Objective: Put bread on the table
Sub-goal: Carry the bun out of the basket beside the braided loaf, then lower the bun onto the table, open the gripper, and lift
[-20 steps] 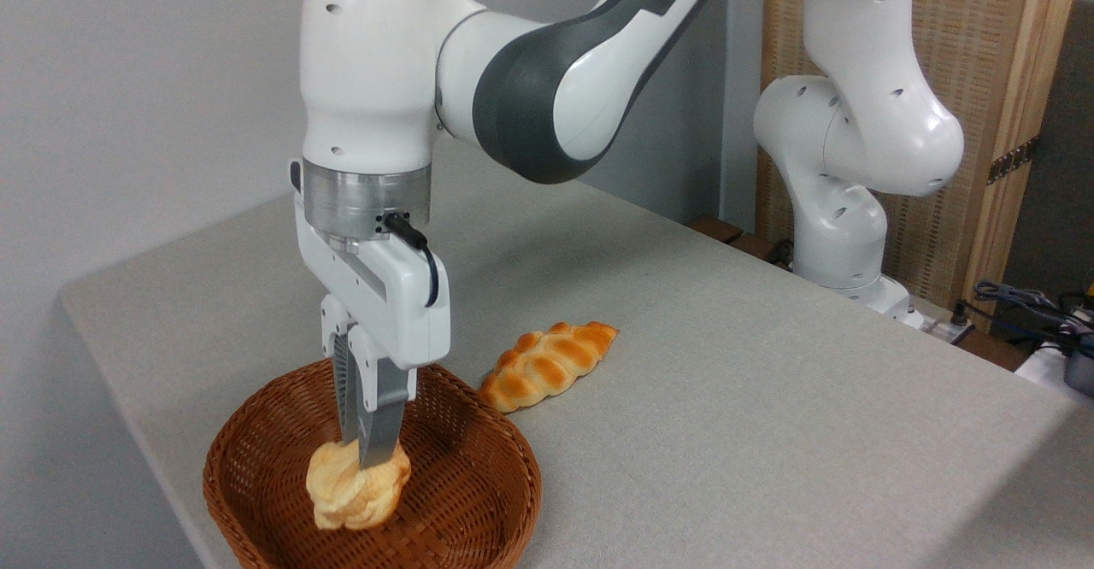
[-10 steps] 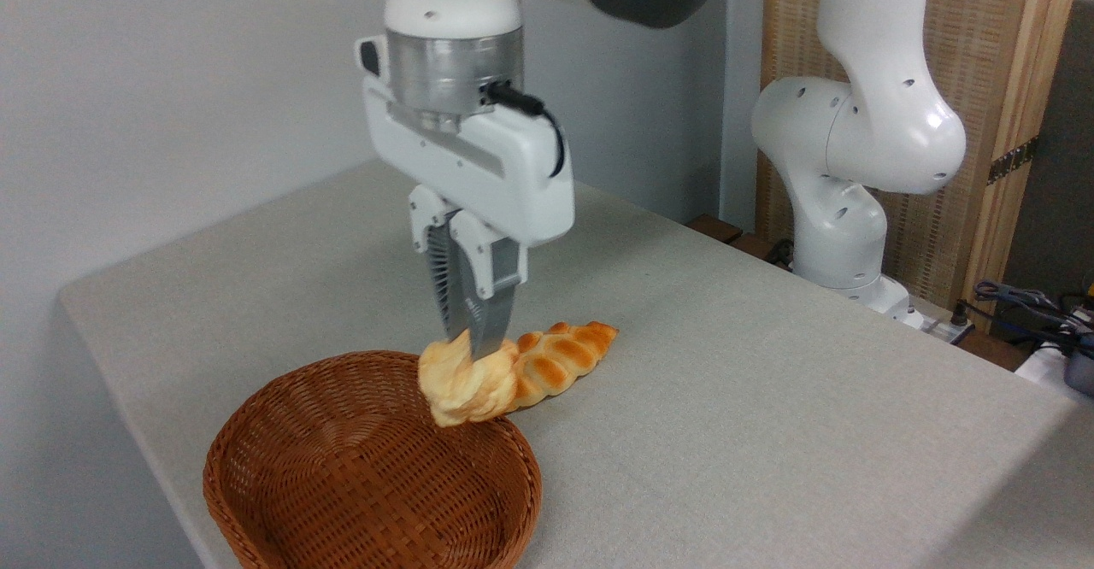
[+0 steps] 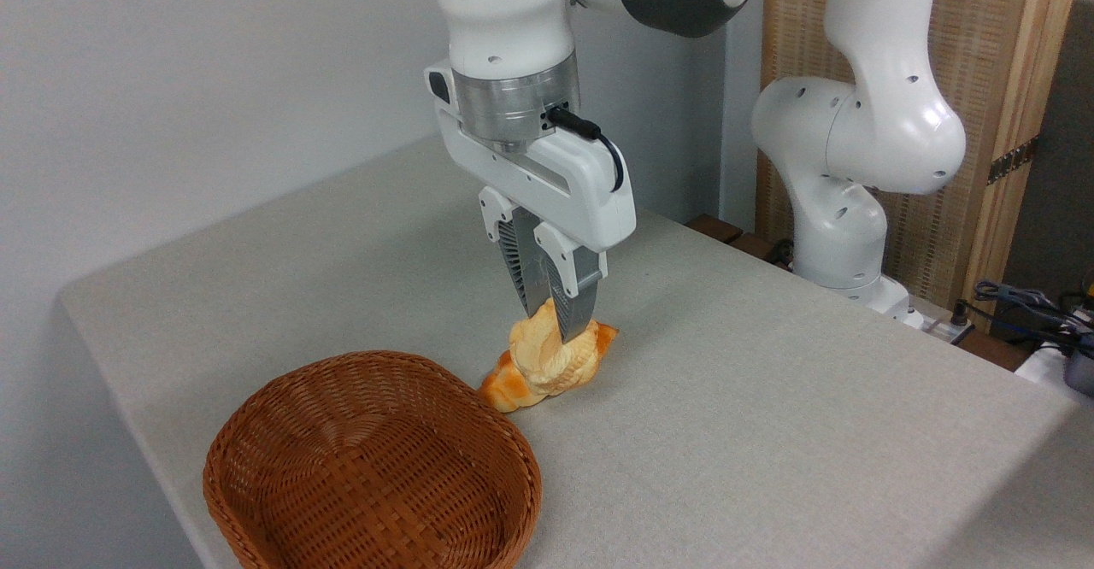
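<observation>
Here, at the lower left of the camera view, a brown woven wicker basket (image 3: 372, 460) is seen resting on the table (image 3: 769, 415), close to the near edge; only weave is seen inside it. The table is covered in a light grey-beige textured cloth, and a rounded corner is visible at the far left, against a plain pale wall.

Just right of the basket's far rim, a long braided orange-brown loaf (image 3: 504, 391) is seen lying on the cloth. Only its two ends are exposed, the lower-left end near the basket and a tip at the upper right; its middle is hidden behind the held item.

The bread (image 3: 547, 357), a small lumpy pale-yellow bun, is held in front of that loaf, outside the basket and over the cloth. Whether it is touching the loaf or the table cannot be told from this angle. The gripper (image 3: 557, 323) is pointed straight down, and its two fingers are starting to open at the top of the bun. The white gripper body, with a black cable looped at its side, is mounted under a metal wrist ring.

Further right, the arm's white base column (image 3: 842, 210) is seen standing at the far table edge, before a wooden slatted panel (image 3: 991, 82). Cables (image 3: 1026, 300) are visible at the far right.
</observation>
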`<state>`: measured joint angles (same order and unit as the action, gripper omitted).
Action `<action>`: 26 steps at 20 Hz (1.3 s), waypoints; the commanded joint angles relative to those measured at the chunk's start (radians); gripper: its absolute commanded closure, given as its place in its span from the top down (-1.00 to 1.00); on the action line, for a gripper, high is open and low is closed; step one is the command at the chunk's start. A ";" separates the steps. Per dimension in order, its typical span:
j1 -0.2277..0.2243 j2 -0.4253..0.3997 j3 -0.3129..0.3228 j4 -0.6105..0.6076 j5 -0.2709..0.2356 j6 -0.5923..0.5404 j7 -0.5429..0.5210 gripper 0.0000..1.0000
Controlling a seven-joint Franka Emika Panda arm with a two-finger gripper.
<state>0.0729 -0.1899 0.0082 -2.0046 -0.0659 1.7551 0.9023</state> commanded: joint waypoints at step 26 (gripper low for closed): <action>-0.062 0.058 0.001 0.213 -0.008 -0.034 -0.150 1.00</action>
<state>0.0194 -0.1704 0.0058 -1.8472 -0.0660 1.7531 0.8222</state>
